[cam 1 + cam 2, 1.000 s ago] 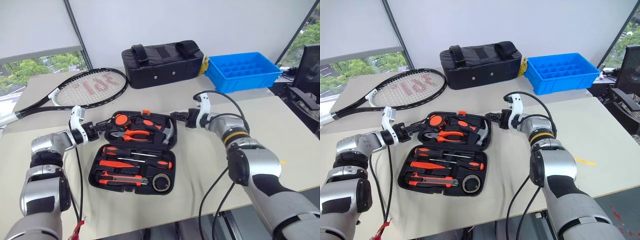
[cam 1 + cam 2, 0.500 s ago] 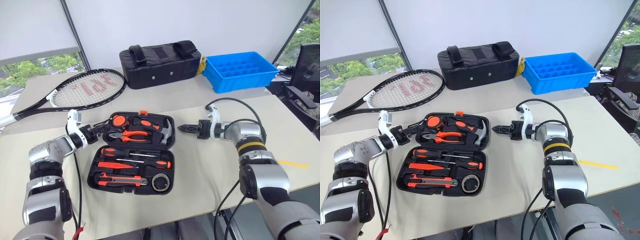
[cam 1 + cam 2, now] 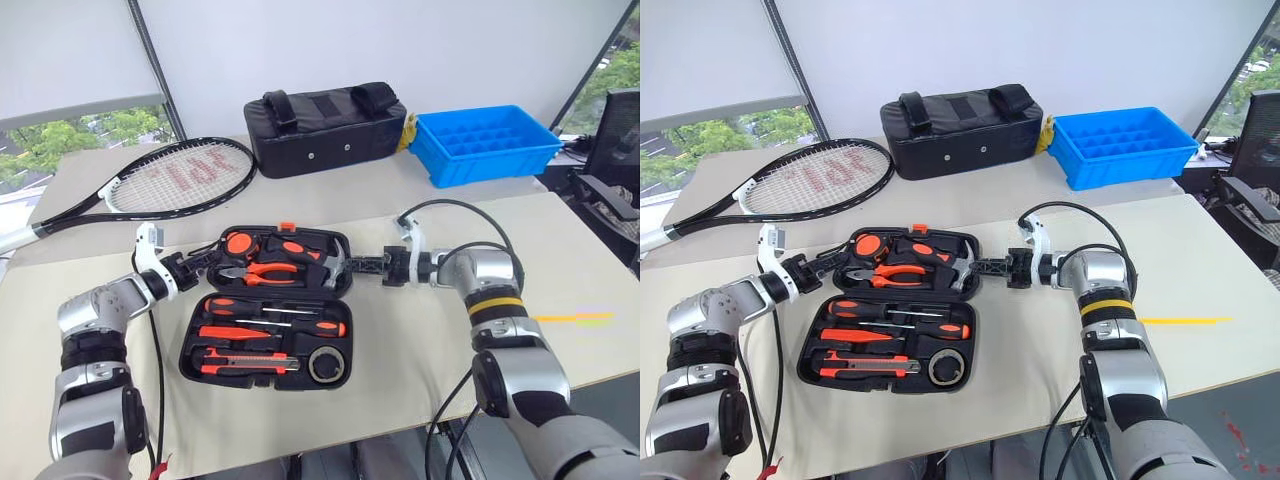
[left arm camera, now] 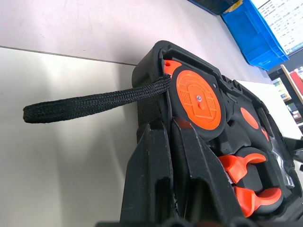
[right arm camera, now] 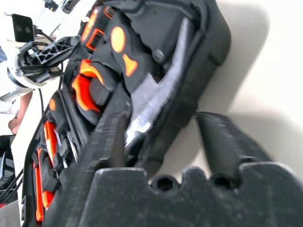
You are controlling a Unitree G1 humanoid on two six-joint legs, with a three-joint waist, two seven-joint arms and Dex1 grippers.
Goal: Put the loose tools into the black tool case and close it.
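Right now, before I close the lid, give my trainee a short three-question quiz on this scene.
1. True or false: the case lies open on the table.
2. Which gripper straddles the lid's edge beside the hammer: A) left, B) right?
3. What lies behind the case on the robot's left?

Key:
1. True; tools fill both halves.
2. B. The right gripper has one jaw inside the rim and one outside; the left gripper is shut at the opposite edge by the tape measure.
3. A racket.
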